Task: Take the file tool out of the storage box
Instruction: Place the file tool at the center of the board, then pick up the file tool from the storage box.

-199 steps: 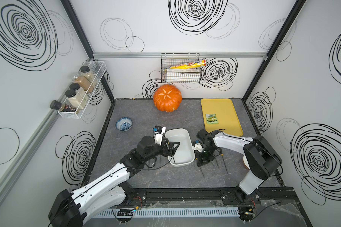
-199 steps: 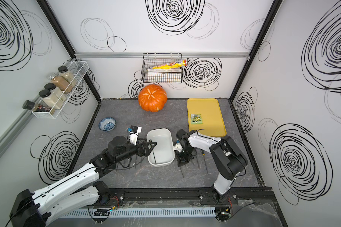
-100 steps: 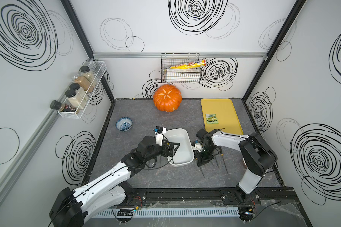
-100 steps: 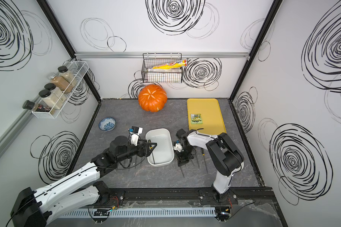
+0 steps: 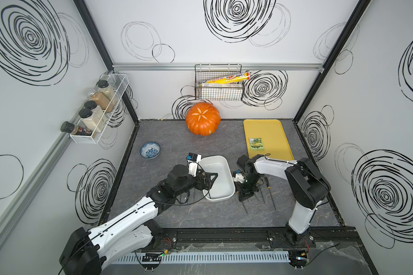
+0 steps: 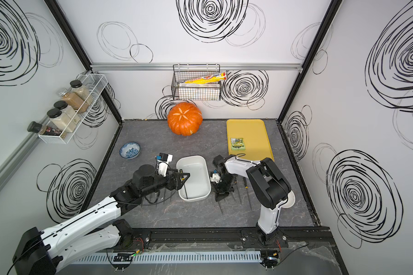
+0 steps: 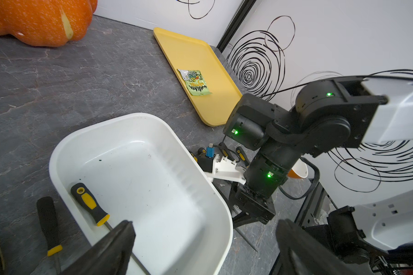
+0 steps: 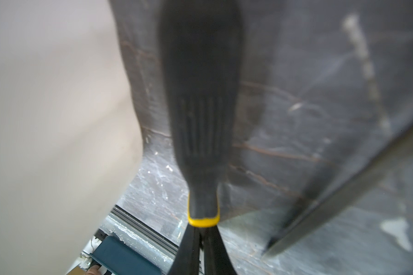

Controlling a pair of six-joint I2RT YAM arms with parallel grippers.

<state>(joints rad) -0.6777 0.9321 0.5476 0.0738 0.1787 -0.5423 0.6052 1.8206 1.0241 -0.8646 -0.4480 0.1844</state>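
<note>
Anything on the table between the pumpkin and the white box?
No. Between the pumpkin and the storage box only bare grey tabletop shows, in both top views.

Right wrist view: the black-handled file (image 8: pixel 200 107) is blurred, its shaft hidden between the fingers of the right claw (image 8: pixel 202 247); the storage box (image 8: pixel 57 119) is a pale smear. Left wrist view: the left claw (image 7: pixel 205 227) covers the shaft of the yellow-gripped file (image 7: pixel 90 204), and the frame edge cuts off the pumpkin (image 7: pixel 38 21).
</note>
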